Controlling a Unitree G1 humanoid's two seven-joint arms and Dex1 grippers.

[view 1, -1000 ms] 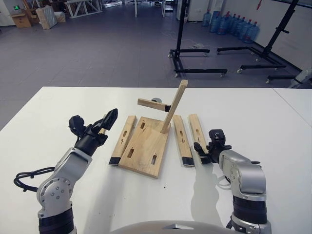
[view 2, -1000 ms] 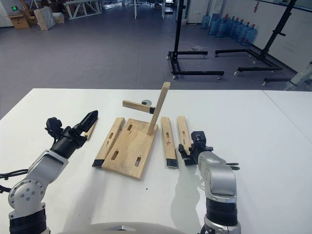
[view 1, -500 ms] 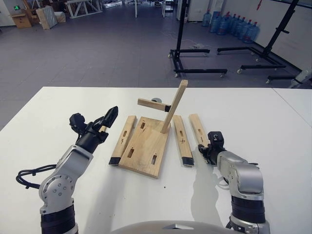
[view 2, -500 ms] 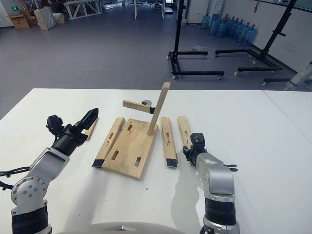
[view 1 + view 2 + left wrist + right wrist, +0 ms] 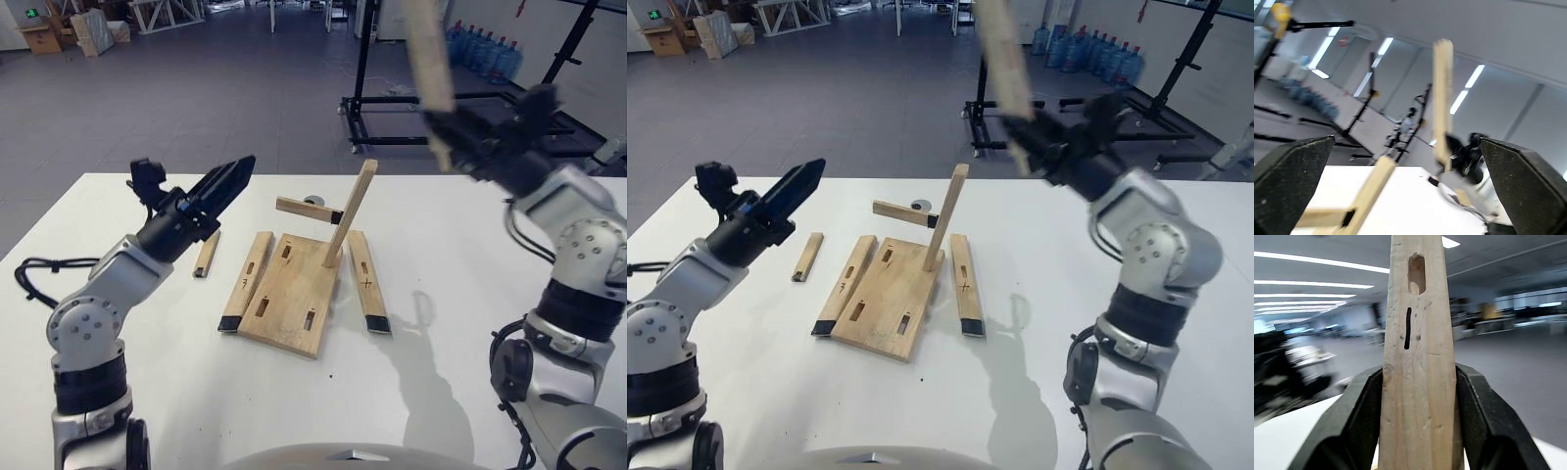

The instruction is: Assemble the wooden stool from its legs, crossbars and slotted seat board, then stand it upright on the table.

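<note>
The slotted seat board [image 5: 294, 294] lies flat on the white table [image 5: 158, 399]. One leg [image 5: 353, 211] stands tilted in a slot, with a crossbar [image 5: 306, 208] sticking out from it to the left. Two more legs lie alongside the board, one on its left [image 5: 248, 279] and one on its right [image 5: 367, 279]. A short crossbar [image 5: 206, 253] lies further left. My right gripper [image 5: 460, 132] is raised high, shut on a fourth leg [image 5: 1418, 333] that points upward. My left gripper [image 5: 227, 180] hovers open above the short crossbar, pointing toward the standing leg.
A black cable [image 5: 29, 274] trails over the table's left side. Black wheeled stands [image 5: 402, 117] and water bottles [image 5: 485, 49] are on the floor beyond the far edge. The table's near side and right side are bare.
My right gripper took the rightmost leg off the table and swung it high into the air. My left arm rose from the table, uncovering the short crossbar.
</note>
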